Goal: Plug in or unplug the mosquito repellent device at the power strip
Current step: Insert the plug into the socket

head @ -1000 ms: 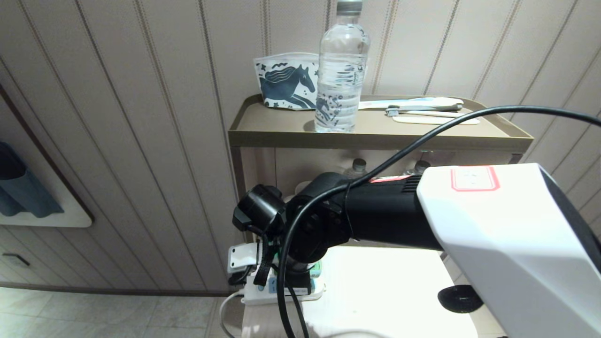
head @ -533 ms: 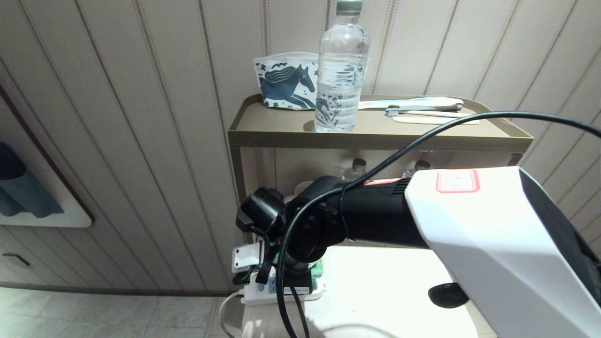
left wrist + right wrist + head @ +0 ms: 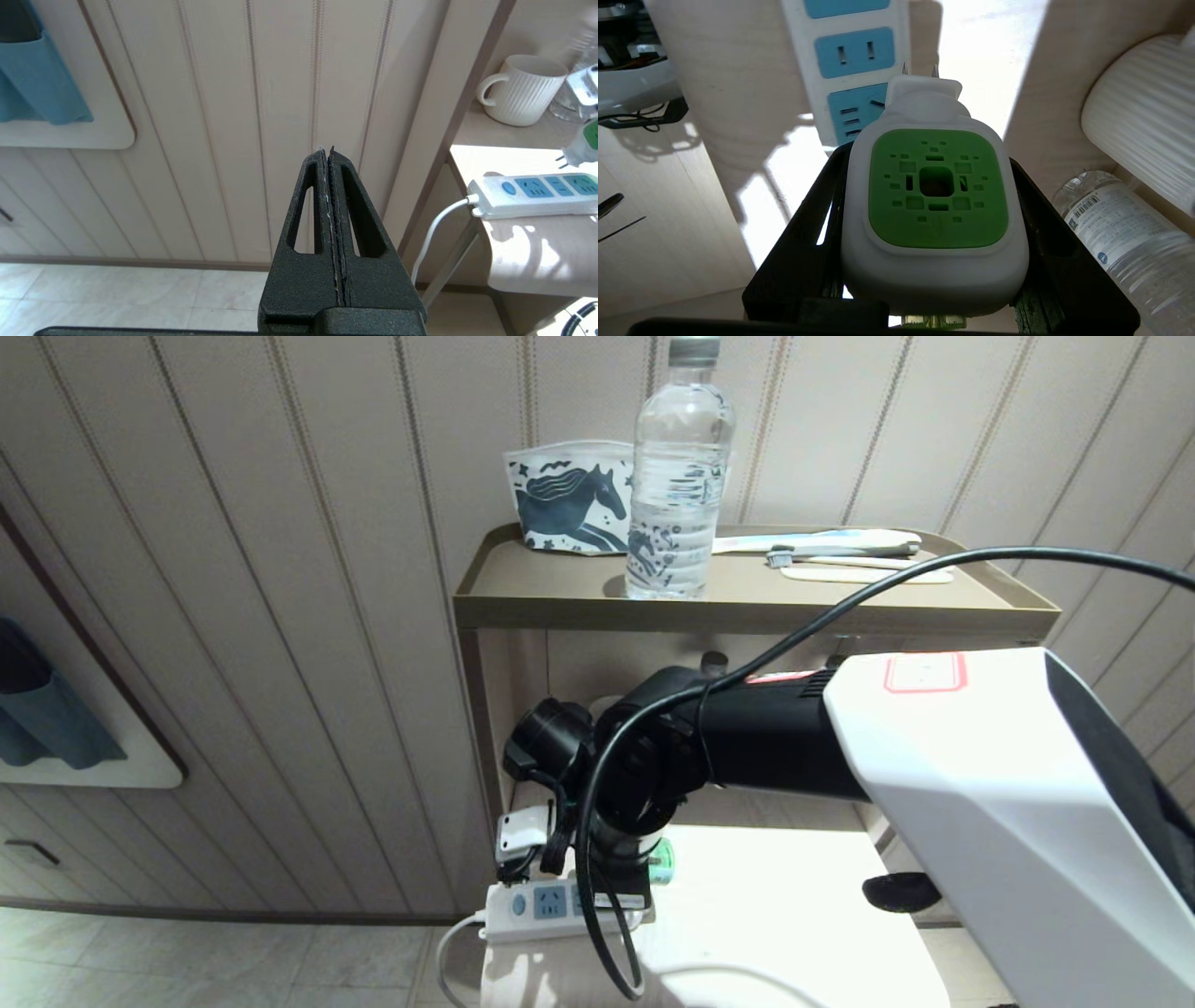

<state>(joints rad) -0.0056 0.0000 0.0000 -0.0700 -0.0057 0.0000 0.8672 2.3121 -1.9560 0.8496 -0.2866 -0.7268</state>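
the two-tier stand [image 3: 747, 607] against the panelled wall is the biggest thing before me, a clear water bottle [image 3: 677, 476] and a horse-print pouch [image 3: 569, 499] on its top shelf. below, on the pale lower worktop [image 3: 794, 915], the power strip [image 3: 551, 903] lies at the near-left edge, blue switch at its outer end and its cord [image 3: 434, 233] dropping off the side. a ribbed white mug [image 3: 521, 88] stands at the back of that worktop, well apart from the strip.

my right arm reaches down over the strip. my right end effector [image 3: 931, 219] pinches the mosquito repellent device [image 3: 934, 205] by its white sides – green vented face toward my wrist camera, prongs [image 3: 920, 70] bare and hanging over the strip's blue socket panels, not in any slot. the left wrist view shows the device clear above the strip. a second water bottle [image 3: 1125, 238] stands at the back by the mug.

my left end effector [image 3: 329, 158] hangs off to the side by the wall, fingers pressed together, holding nothing.
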